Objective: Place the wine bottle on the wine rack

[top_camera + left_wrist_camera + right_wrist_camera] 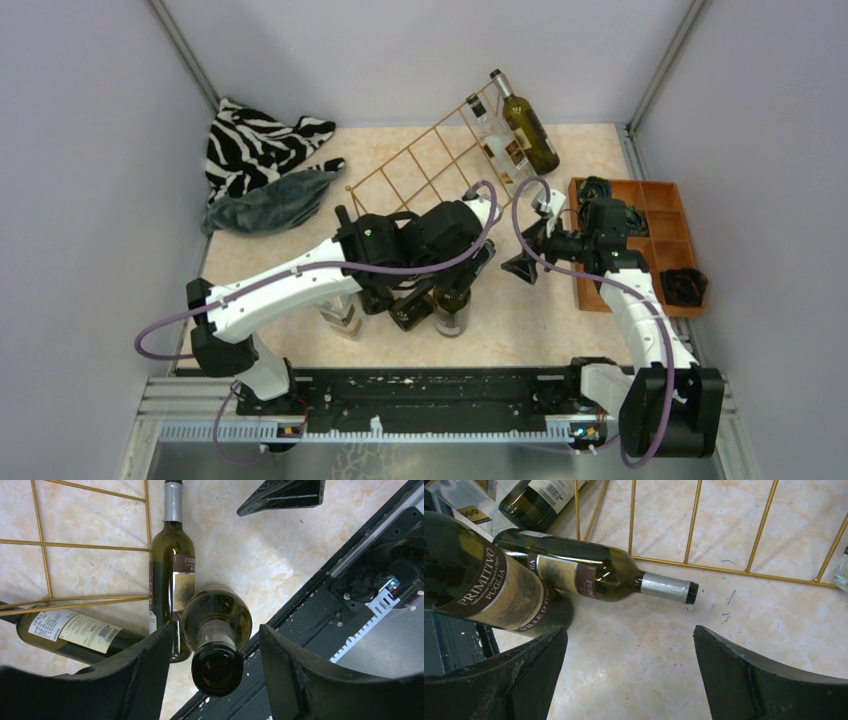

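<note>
wine bottle (220, 615) upright on bench (260, 555), short of wine rack (75, 545) | left jaws parted astride neck | right jaws parted, empty | judged heavy, slick, breakable glass; to be gripped at neck

— Overhead, what is the left arm (300, 275) covering at centre frame?
— Bottles (452, 315); only their lower parts are showing.
— Right wrist view?
— The left edge is cropping the wine bottle (469, 580), the top edge is cutting off the wine rack (724, 569), and a glass object (841, 570) at far right is showing too little to identify.
</note>
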Robot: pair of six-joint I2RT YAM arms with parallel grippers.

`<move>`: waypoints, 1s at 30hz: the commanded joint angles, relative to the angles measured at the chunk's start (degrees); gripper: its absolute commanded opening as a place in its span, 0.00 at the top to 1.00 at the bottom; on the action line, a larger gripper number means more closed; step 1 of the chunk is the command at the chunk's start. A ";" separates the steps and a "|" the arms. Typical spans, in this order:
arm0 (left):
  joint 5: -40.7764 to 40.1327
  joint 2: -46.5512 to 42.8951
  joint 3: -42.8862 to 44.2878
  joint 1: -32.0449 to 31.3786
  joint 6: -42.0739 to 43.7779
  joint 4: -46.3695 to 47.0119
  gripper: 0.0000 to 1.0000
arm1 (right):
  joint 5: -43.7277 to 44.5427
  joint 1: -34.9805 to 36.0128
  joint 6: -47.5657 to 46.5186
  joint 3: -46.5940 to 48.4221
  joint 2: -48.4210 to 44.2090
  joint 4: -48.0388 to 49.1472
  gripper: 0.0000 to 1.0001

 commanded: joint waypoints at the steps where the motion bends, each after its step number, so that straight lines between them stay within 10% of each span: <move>1: -0.55 0.90 2.54 -0.48 -0.59 -2.85 0.33 | -1.54 -0.30 -0.51 -0.23 -0.99 2.19 0.04; 10: 0.21 2.64 4.18 -0.56 -0.17 -4.16 0.49 | -1.59 -0.30 -0.63 -0.32 -1.20 2.25 0.04; 18: 3.43 1.49 3.64 -0.56 1.33 -0.57 0.98 | -1.90 -0.30 -0.88 -0.24 -1.54 1.91 0.04; 30: 8.31 -2.09 0.89 2.16 5.69 13.72 1.00 | -1.94 -0.60 -1.43 2.21 -2.66 -1.03 0.04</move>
